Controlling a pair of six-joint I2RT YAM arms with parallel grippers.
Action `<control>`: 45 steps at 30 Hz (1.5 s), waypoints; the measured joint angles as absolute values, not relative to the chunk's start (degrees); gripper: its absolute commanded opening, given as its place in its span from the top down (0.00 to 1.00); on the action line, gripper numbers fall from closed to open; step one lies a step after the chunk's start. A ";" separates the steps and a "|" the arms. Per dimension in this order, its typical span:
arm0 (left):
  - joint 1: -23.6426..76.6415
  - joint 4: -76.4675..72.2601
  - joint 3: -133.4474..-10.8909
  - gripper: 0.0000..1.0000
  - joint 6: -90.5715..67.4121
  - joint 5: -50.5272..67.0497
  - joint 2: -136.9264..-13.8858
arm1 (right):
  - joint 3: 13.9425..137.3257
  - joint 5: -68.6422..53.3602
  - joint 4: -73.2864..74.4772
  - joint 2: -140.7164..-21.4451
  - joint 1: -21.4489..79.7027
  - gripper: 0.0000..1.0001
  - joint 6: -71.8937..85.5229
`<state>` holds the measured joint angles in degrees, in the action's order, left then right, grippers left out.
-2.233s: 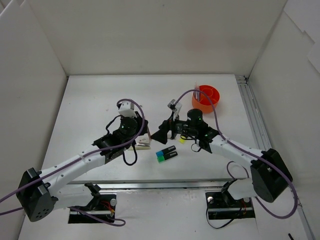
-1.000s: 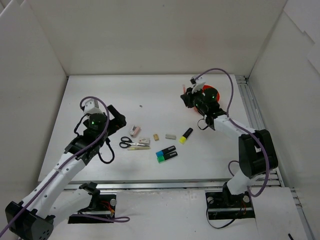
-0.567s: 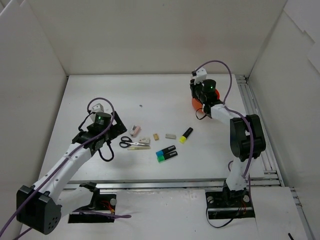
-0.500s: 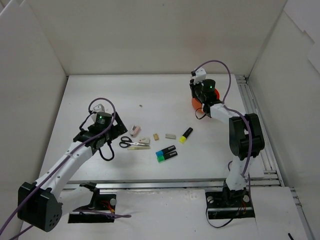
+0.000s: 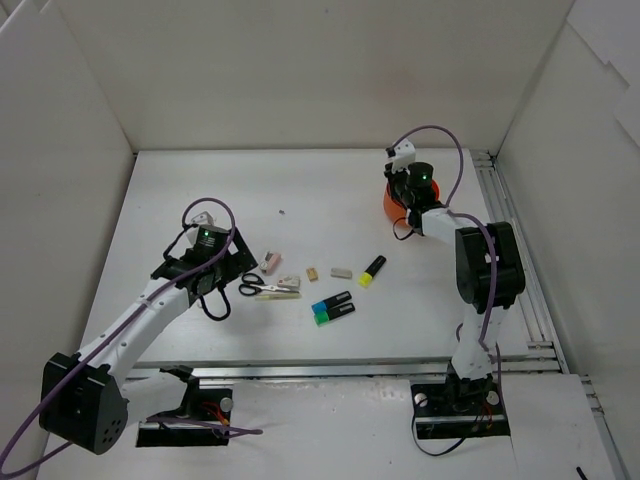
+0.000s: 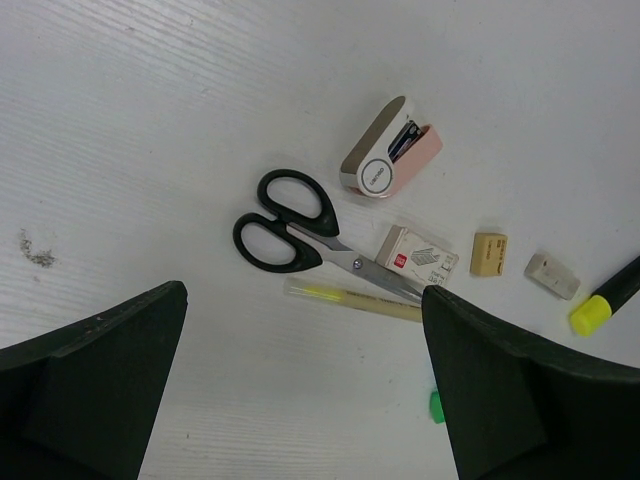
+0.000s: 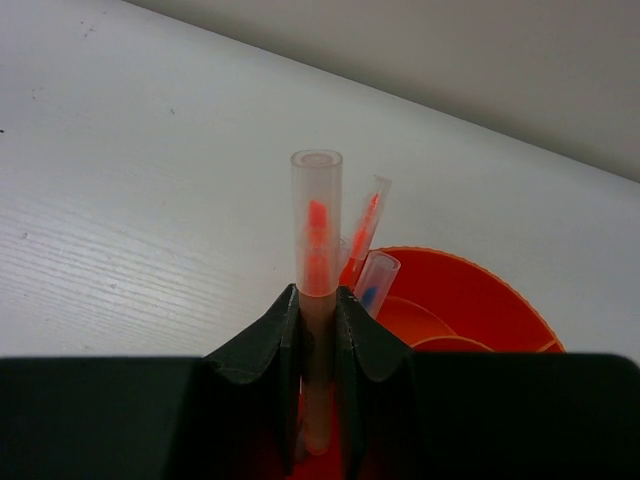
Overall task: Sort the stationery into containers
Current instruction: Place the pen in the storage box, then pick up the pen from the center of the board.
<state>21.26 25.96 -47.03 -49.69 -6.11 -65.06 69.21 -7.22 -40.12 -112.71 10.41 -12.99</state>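
My right gripper (image 7: 318,325) is shut on a thin orange pen (image 7: 317,230), upright with its lower end inside the orange cup (image 7: 480,300). An orange pen (image 7: 364,228) and a blue pen (image 7: 372,281) lean in that cup. From above, the right gripper (image 5: 408,192) hangs over the cup (image 5: 392,207). My left gripper (image 6: 305,350) is open above the table, just short of the black-handled scissors (image 6: 285,228), touching nothing. Beyond lie a yellow pen (image 6: 355,299), a white eraser (image 6: 416,260), a beige eraser (image 6: 488,253), a grey eraser (image 6: 552,275) and a yellow highlighter (image 6: 606,301).
A pink and white stapler-like item (image 5: 271,262) lies behind the scissors (image 5: 262,288). Blue (image 5: 331,301) and green (image 5: 335,313) highlighters lie side by side near the middle. White walls close in the table; a metal rail (image 5: 505,240) runs along the right edge.
The right gripper has carried the orange pen to the right, over the cup. The left gripper has shifted left, now open.
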 measured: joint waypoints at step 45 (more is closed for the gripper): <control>31.92 38.39 -48.25 0.19 -82.85 -4.45 -81.76 | 49.69 34.00 -43.05 -76.09 19.27 0.02 3.22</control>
